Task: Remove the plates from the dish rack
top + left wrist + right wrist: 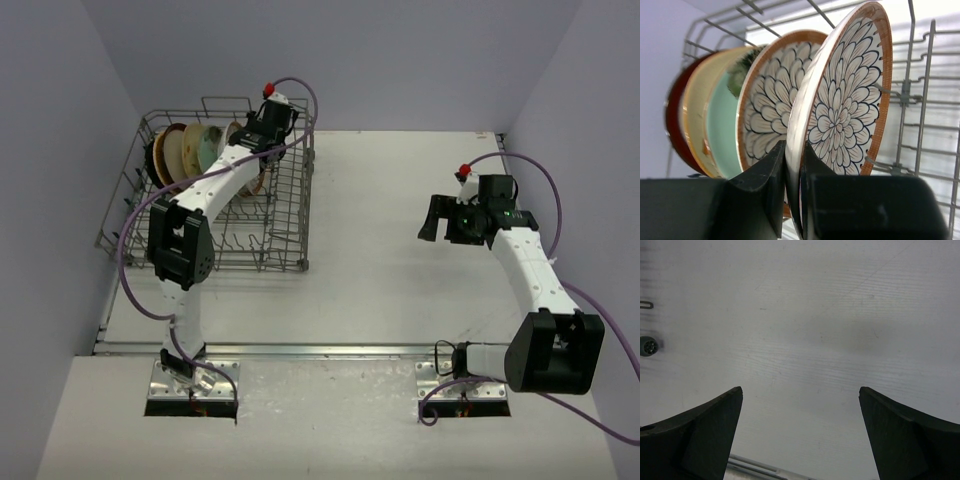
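Several plates [190, 150] stand on edge in the grey wire dish rack [290, 262] at the back left. In the left wrist view, my left gripper [794, 155] is shut on the lower rim of the nearest plate, a brown-rimmed petal plate [850, 100]. Behind it stand a second petal plate [772, 100], a mint green plate [720, 130], a cream plate [694, 110] and a dark red one [674, 125]. From above, the left gripper [258, 150] reaches into the rack's back part. My right gripper [428, 218] is open and empty above the bare table [805, 330].
The rack's raised wire side [920, 125] stands close to the right of the held plate. The rack's front half holds only upright tines [250, 235]. A small grey round fitting [647, 346] shows at the left edge of the right wrist view.
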Controlling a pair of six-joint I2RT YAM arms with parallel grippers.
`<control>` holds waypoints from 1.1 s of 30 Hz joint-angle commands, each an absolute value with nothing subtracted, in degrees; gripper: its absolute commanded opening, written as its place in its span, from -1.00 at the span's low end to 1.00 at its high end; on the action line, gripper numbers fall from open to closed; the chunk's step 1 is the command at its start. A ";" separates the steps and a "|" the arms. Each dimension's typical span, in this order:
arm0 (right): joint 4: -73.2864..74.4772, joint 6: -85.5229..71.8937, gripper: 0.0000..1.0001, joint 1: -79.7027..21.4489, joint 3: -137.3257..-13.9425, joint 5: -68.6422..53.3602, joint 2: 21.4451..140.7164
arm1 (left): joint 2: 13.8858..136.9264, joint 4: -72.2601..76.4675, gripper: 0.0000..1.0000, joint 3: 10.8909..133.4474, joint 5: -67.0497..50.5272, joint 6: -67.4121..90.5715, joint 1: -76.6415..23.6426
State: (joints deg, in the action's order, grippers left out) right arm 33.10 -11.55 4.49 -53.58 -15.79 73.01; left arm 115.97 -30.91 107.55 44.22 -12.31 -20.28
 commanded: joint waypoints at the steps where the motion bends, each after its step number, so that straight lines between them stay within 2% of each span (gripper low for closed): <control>1: 32.08 -10.39 0.98 4.66 -56.07 -18.16 71.37 | 102.25 -12.31 -1.00 109.60 57.00 -27.24 -21.53; 3: 31.24 -9.77 0.97 4.66 -55.90 -18.22 70.31 | 99.77 -6.31 -1.00 108.47 57.88 -32.53 -22.14; 9: 30.34 -9.32 0.98 4.57 -57.20 -19.29 69.20 | 94.36 -2.47 -1.00 108.54 58.04 -35.45 -22.14; 11: 29.61 -9.50 0.98 4.30 -58.31 -20.41 69.09 | 93.13 -3.84 -1.00 109.30 57.43 -34.09 -22.24; 14: 28.63 -10.33 0.98 3.95 -60.53 -22.64 69.13 | 91.09 -15.24 -1.00 113.60 53.13 -24.16 -22.24; 17: 27.40 -12.96 0.98 3.87 -62.93 -26.43 68.67 | 87.90 -27.33 -1.00 115.72 37.84 -12.67 -22.16; 20: 23.45 -18.70 0.98 3.46 -65.41 -33.60 67.51 | 81.51 -35.36 -1.00 111.80 12.20 -4.22 -22.06; 23: 19.52 -24.61 0.98 2.63 -67.90 -38.44 67.13 | 77.57 -38.50 -1.00 106.51 -7.54 -1.39 -22.06; 30: 15.82 -34.45 0.97 1.03 -75.40 -44.58 72.76 | 76.11 -41.16 -1.00 98.88 -27.77 -0.76 -22.06; 33: 14.71 -34.37 0.94 -0.52 -76.28 -45.41 74.25 | 77.00 -41.28 -1.00 97.80 -31.64 -1.03 -22.15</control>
State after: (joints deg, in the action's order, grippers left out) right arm 18.67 -30.47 1.19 -73.91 -41.45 71.94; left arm 78.11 -48.28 96.91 -18.77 -3.57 -22.50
